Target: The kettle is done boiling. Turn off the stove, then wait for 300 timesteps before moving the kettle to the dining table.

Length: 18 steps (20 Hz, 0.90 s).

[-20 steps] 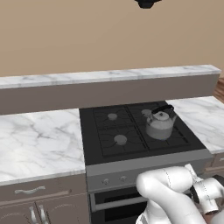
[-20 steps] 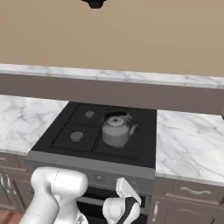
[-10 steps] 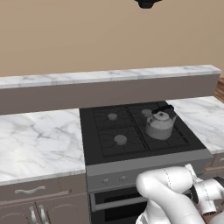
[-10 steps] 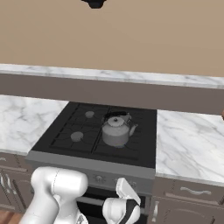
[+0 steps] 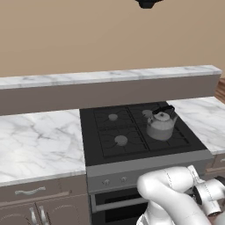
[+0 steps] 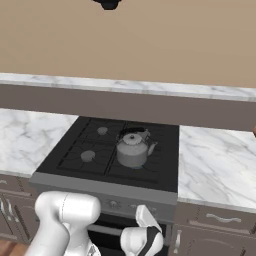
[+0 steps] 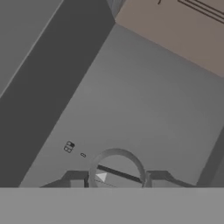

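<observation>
The grey kettle (image 5: 160, 125) (image 6: 132, 149) stands upright on the right front part of the black stove (image 5: 102, 134) (image 6: 75, 152). My arm is folded low in front of the steel front panel (image 5: 132, 172) (image 6: 105, 199), with the hand at its right part. In the hand view a round stove knob (image 7: 117, 168) sits between the dark fingers (image 7: 75, 179), and my gripper (image 7: 117, 180) is shut on it. The dining table is out of view.
Marble counters flank the cooktop on the left (image 5: 39, 145) and right (image 6: 217, 167). A raised marble ledge (image 5: 110, 78) runs behind it. Taupe drawers with handles (image 5: 30, 192) sit below the counters. A dark fixture (image 5: 147, 3) hangs above.
</observation>
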Motion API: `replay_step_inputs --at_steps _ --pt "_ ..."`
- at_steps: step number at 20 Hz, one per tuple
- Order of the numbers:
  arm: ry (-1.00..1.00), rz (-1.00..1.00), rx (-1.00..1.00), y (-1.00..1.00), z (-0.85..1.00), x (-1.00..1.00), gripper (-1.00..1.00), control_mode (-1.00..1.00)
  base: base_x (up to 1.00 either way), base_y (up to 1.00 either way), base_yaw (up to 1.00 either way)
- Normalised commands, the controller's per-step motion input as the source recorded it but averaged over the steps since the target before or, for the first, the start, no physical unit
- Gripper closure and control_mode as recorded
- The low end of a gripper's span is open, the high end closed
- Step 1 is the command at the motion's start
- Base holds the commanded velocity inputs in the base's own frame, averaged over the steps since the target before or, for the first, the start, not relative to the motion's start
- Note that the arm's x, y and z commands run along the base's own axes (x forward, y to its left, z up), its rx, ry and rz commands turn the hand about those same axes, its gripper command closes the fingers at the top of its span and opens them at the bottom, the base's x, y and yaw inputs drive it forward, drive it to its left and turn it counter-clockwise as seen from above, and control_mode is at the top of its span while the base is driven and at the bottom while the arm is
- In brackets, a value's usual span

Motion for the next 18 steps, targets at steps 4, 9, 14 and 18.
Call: replay_step_inputs --at_steps 4,9,14,18 --pt "0.02 0.00 0.08 0.00 -0.08 -0.05 -1.00 -1.00 0.00 0.00 0.00" --pt "0.00 0.00 0.08 0.00 0.00 -0.09 -1.00 -1.00 0.00 0.00 0.00" --pt "0.00 0.00 0.02 0.00 0.01 -0.21 -1.00 -1.00 0.00 0.00 0.00" --pt "-0.02 0.00 0.00 0.00 0.14 -0.32 -1.00 -1.00 0.00 0.00 0.00"
